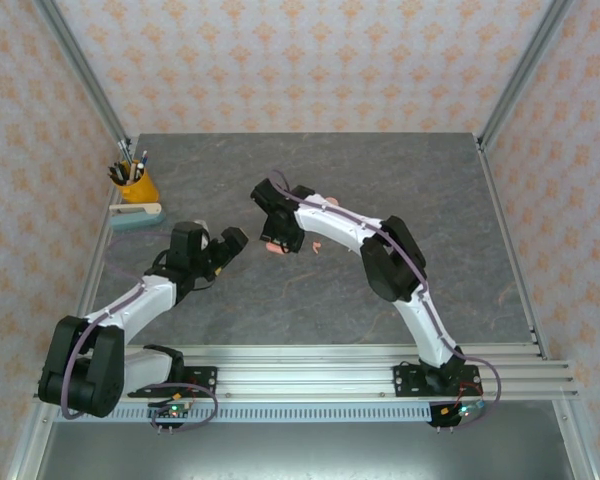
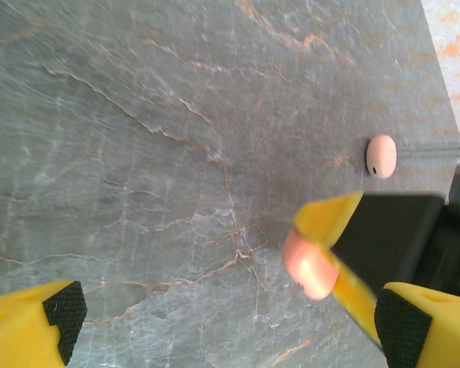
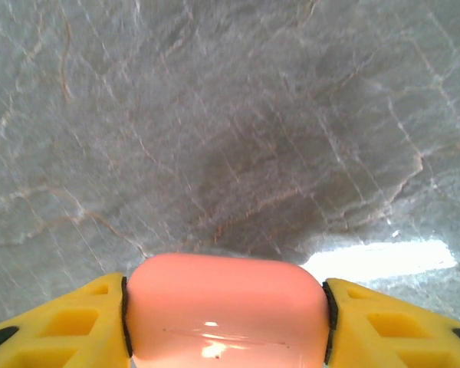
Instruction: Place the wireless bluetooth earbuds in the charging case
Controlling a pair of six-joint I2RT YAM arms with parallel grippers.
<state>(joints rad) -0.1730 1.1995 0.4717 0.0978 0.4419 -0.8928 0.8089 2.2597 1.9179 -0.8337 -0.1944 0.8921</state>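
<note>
Left gripper point(image 1: 227, 244): jaws wide, nothing between them. In its wrist view the black pads point(image 2: 64, 309) sit at the two bottom corners, with bare grey stone table point(image 2: 138, 153) between them.

Right gripper point(image 1: 277, 238): clamped on a pink charging case point(image 3: 226, 303). The case fills the gap between the yellow fingers point(image 3: 69, 326), and the pads press on both of its sides. Can't tell if the lid is open, or if the case touches the table; there's a dark shadow on the stone just ahead of it.

The two grippers are near each other but apart. From the left wrist, the held case sits just ahead of the left jaws and to their right, blurred, with one yellow finger of the right gripper lying across it.

A second pink case point(image 2: 381, 156) is further ahead of the left gripper, past the held one. It sits alone on the table, apart from both grippers, with a small dark dot on its face.

As for the earbuds point(image 1: 317, 248), the top view shows a small pale-pink bit on the table just beside the right gripper, on the side away from the left gripper. It's too small to tell shape or count.

A yellow pen cup point(image 1: 138, 188) stands well off to the left gripper's outer side.
</note>
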